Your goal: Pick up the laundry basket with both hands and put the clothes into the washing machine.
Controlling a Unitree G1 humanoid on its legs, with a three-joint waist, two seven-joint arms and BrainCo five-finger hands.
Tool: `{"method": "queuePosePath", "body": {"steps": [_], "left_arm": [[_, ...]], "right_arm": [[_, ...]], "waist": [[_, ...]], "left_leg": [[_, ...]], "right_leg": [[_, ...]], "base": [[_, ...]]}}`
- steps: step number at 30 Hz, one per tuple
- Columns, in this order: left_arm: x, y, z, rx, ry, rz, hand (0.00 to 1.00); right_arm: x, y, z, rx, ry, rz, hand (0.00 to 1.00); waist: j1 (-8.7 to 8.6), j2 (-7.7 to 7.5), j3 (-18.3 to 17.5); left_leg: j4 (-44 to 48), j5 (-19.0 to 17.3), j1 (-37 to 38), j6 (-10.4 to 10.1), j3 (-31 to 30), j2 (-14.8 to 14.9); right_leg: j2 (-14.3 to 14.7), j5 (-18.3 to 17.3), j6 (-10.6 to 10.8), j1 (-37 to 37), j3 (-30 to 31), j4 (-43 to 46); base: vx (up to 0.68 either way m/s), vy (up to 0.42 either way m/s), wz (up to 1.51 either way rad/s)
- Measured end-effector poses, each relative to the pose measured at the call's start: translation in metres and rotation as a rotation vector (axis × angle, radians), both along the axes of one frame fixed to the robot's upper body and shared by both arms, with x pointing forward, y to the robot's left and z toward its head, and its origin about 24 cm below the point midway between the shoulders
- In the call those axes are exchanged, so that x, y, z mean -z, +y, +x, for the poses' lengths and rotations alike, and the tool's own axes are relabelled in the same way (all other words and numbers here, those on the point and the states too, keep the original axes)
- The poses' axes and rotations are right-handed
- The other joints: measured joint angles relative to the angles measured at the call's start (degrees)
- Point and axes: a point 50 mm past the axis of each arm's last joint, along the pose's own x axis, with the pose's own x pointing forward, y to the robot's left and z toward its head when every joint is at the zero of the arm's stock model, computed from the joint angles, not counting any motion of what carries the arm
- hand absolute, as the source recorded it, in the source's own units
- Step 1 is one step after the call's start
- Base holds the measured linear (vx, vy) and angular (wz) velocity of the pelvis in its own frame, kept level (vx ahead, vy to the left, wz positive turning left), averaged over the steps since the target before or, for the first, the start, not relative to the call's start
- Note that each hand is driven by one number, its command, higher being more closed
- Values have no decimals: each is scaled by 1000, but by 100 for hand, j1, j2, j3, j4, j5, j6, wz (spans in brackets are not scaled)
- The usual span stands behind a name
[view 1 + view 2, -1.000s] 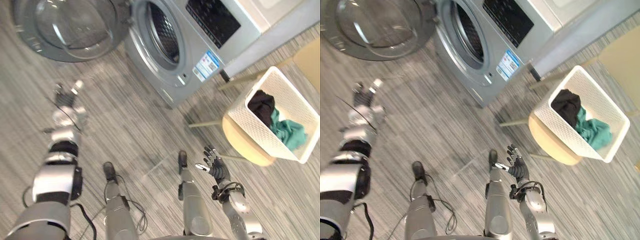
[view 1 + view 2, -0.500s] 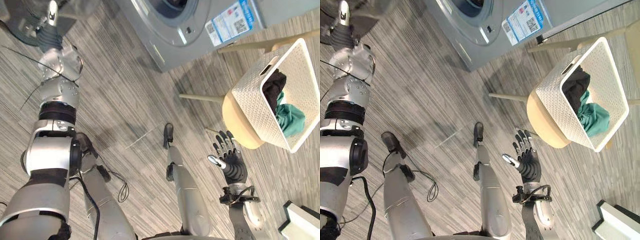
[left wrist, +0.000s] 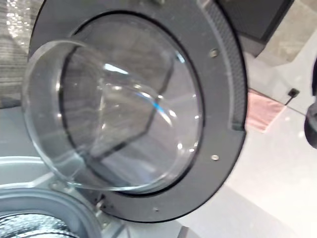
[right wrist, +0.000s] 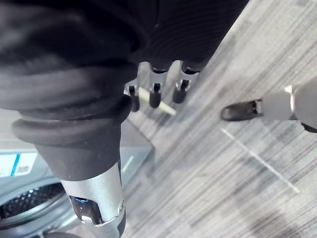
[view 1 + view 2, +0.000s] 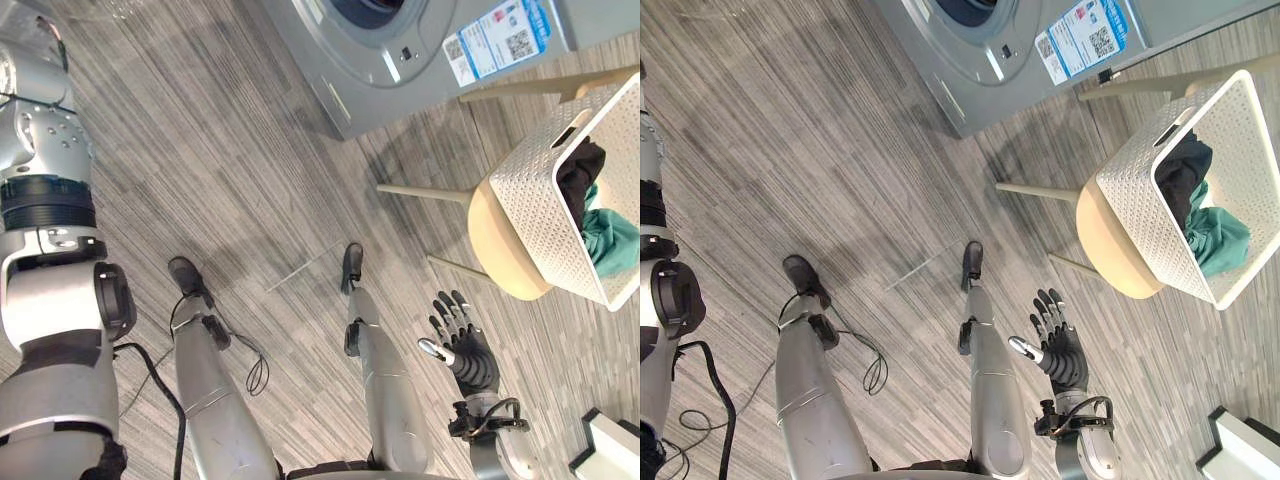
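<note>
Two items of clothing, a black garment (image 5: 578,180) and a teal garment (image 5: 612,240), lie in a white perforated laundry basket (image 5: 545,215). The basket sits on the round beige seat of a wooden-legged stool (image 5: 500,250) on the grey striped floor (image 5: 230,170), at the right edge of the head views. The black garment lies toward the end of the basket nearer the washing machine (image 5: 400,55), beside a slot handle in the basket wall. The teal garment lies against it, farther along. The stool stands just beside the front of the silver machine, whose panel carries a blue-and-white sticker (image 5: 497,30) and whose porthole rim shows at the top edge.

The right hand (image 5: 1058,345) is held out over the floor on the robot's right, well apart from the stool and the basket. It is released, its dark-tipped fingers (image 4: 154,96) straight and spread, the thumb out to the side, with nothing in it. The left arm (image 5: 45,230) rises along the left edge of the head views; whether its hand is released or clenched cannot be told.

The left wrist view faces the machine's round door (image 3: 218,99), swung open. Its dark frame rings a bulging glass bowl (image 3: 114,119), with the grey rim of the drum opening (image 3: 39,198) in the corner beside it. A white boxy object (image 5: 612,447), too cut off to identify, sits on the floor at the lower right corner.
</note>
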Motion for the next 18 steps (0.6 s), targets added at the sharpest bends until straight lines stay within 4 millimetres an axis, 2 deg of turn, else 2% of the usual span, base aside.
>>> {"method": "queuePosePath", "body": {"steps": [2,4,5,6,7,8,10,11,12,13,14,16,17,18], "left_arm": [[16,8,-2,-30,31,1,0],[49,24,-2,-72,107,-31,0],[79,27,1,-86,180,-53,0],[95,26,3,-83,215,-67,0],[125,22,7,-69,283,-86,0],[142,18,9,-53,323,-96,0],[225,-13,10,42,516,-151,0],[247,-23,7,73,566,-159,0],[292,-43,-6,132,675,-184,0],[315,-54,-14,162,732,-198,0],[365,-80,-41,228,869,-228,0],[414,-108,-77,305,1028,-266,0],[441,-117,-101,336,1140,-258,0],[452,-120,-113,347,1193,-256,0]], "right_arm": [[4,0,1,-1,13,-2,0],[8,0,5,-3,26,-6,0],[13,-3,9,2,42,-18,0],[16,-4,11,7,51,-25,0],[21,-7,15,15,72,-31,0],[24,-8,17,21,81,-35,0],[38,-19,24,64,140,-74,0],[42,-21,26,79,159,-76,0],[50,-27,28,112,198,-90,0],[55,-30,29,130,224,-100,0],[70,-38,27,171,299,-109,0],[93,-49,21,209,422,-128,0],[109,-54,17,229,513,-130,0],[117,-57,14,242,555,-125,0]], "waist": [[81,17,-8],[117,58,-24],[137,116,-53],[164,127,-53],[207,130,-54],[226,133,-54],[238,259,-174],[247,277,-218],[269,325,-313],[273,346,-406],[306,417,-604],[393,516,-870],[397,589,-1052],[390,630,-1154]], "left_leg": [[-108,-3,190,15,60,-35],[-203,100,439,67,110,-140],[-269,136,614,89,122,-227],[-285,139,710,92,143,-261],[-338,149,931,108,219,-337],[-362,150,1053,109,278,-372],[-420,144,1454,121,319,-540],[-473,131,1602,142,357,-582],[-588,112,1912,175,421,-677],[-661,111,2060,176,445,-741],[-876,93,2451,192,566,-852],[-1086,93,2890,191,657,-956],[-1259,119,3148,170,690,-1013],[-1358,134,3260,155,707,-1035]], "right_leg": [[-49,-10,12,122,4,-13],[-113,-47,49,317,-9,-19],[-193,-116,98,487,-39,-15],[-225,-136,114,577,-49,-13],[-297,-193,151,767,-56,-10],[-320,-235,177,876,-63,-1],[-504,-475,211,1277,-176,180],[-548,-543,236,1356,-175,256],[-643,-685,265,1541,-175,399],[-708,-770,275,1618,-174,481],[-818,-928,300,1818,-159,630],[-906,-1058,320,2073,-133,711],[-933,-1109,333,2237,-132,705],[-939,-1132,332,2298,-132,701]], "base": [[-63,19,17],[-14,30,22],[12,47,29],[28,70,34],[20,41,24],[33,43,36],[52,43,45],[89,58,37],[89,44,22],[102,27,26],[111,16,15],[121,1,5],[96,-18,-1],[107,-30,-3]]}}
